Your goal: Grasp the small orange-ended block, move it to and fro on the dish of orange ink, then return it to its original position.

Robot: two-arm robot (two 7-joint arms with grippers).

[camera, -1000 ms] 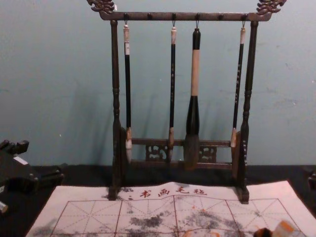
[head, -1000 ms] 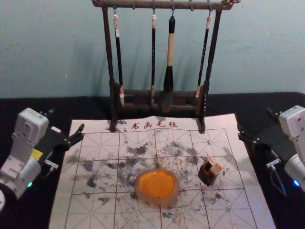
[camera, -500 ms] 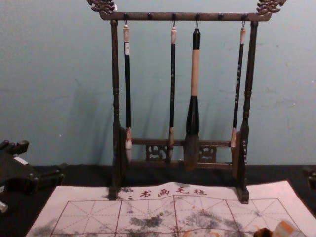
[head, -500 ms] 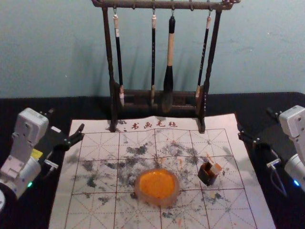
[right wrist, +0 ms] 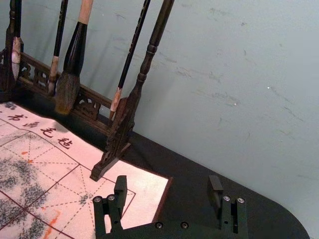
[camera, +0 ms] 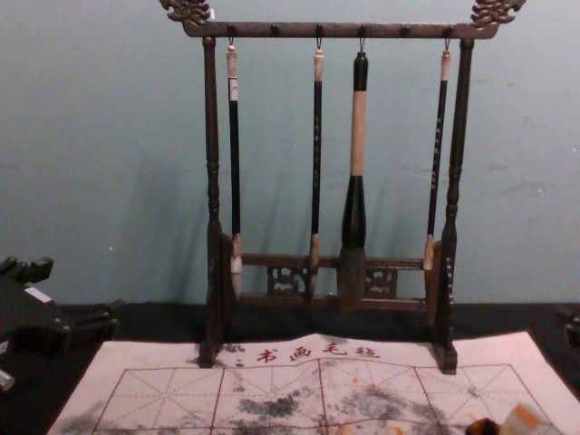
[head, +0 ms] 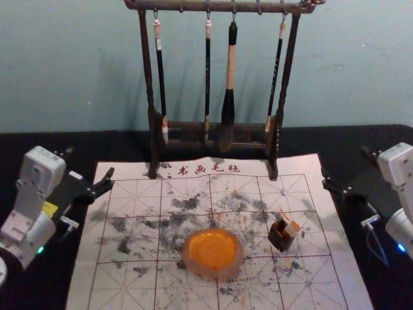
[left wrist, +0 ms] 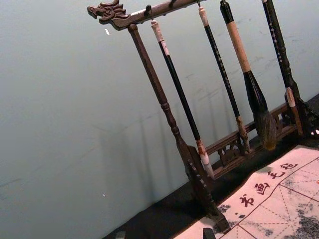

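Well, we see our block point(head: 292, 228) tilting lengthwise toward one o'clock; mat point(head: 132, 192) reads "书画毛毡"; left end effector point(head: 89, 164), nine o'clock, and right end effector point(head: 346, 166), three, gape empty.

we tag this as a calligraphy workspace: brushes point(head: 230, 64) hung on a carved rack point(head: 193, 6), gridded mat point(head: 129, 194) with dark smudges, dish of orange ink point(head: 237, 259), dark table point(head: 103, 147) by a blue-green wall point(head: 355, 64). building type, we can't tell.
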